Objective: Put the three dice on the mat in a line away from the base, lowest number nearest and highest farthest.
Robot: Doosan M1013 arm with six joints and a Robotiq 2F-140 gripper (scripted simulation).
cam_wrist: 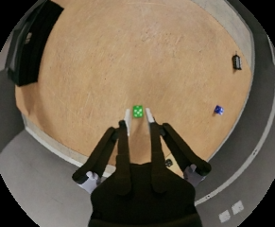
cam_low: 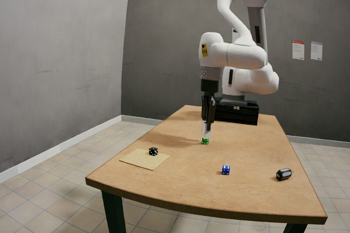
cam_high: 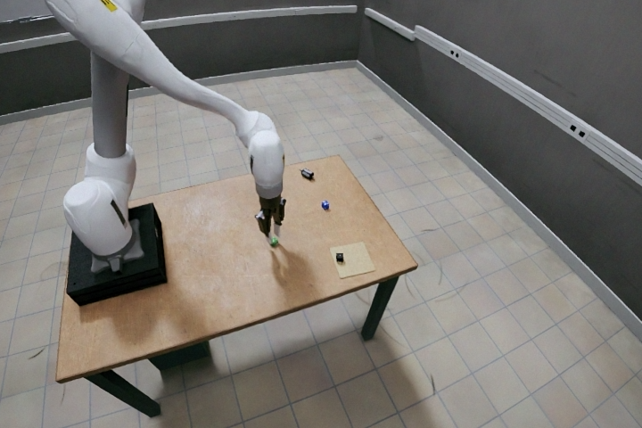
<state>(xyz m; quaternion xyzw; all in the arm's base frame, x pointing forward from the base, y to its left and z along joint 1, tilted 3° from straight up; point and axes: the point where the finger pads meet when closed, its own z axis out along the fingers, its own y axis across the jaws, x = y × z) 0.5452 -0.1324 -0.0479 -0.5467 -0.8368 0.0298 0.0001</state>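
Between and just below jaws point(cam_high: 276, 233) point(cam_low: 206, 134), green die with white pips point(cam_high: 274, 242) point(cam_low: 205, 141) point(cam_wrist: 137, 112) sits on wooden desk point(cam_high: 205, 252) point(cam_low: 181, 186) point(cam_wrist: 94, 61). Jaws partly open, holding nothing. Beyond them, black die point(cam_high: 339, 257) point(cam_low: 153, 151) point(cam_wrist: 169, 163) already on tan square mat point(cam_high: 357, 259) point(cam_low: 142, 161) point(cam_wrist: 176, 168); green and blue die with white pips point(cam_high: 325, 205) point(cam_low: 225, 170) point(cam_wrist: 218, 110) remain off it, row unbuilt.

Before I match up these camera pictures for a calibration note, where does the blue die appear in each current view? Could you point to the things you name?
Top: the blue die point(cam_high: 325, 205) point(cam_low: 225, 170) point(cam_wrist: 218, 110) is right of the gripper point(cam_high: 272, 238) point(cam_low: 206, 136) point(cam_wrist: 138, 113).
Exterior: low, right of centre, between the mat point(cam_low: 136, 159) point(cam_high: 358, 259) and the dark cylinder-like object point(cam_low: 284, 174) point(cam_high: 307, 173) point(cam_wrist: 236, 61).
Wrist: right side, about mid-height.
Shared landmark: the green die point(cam_high: 274, 242) point(cam_low: 205, 141) point(cam_wrist: 137, 112).
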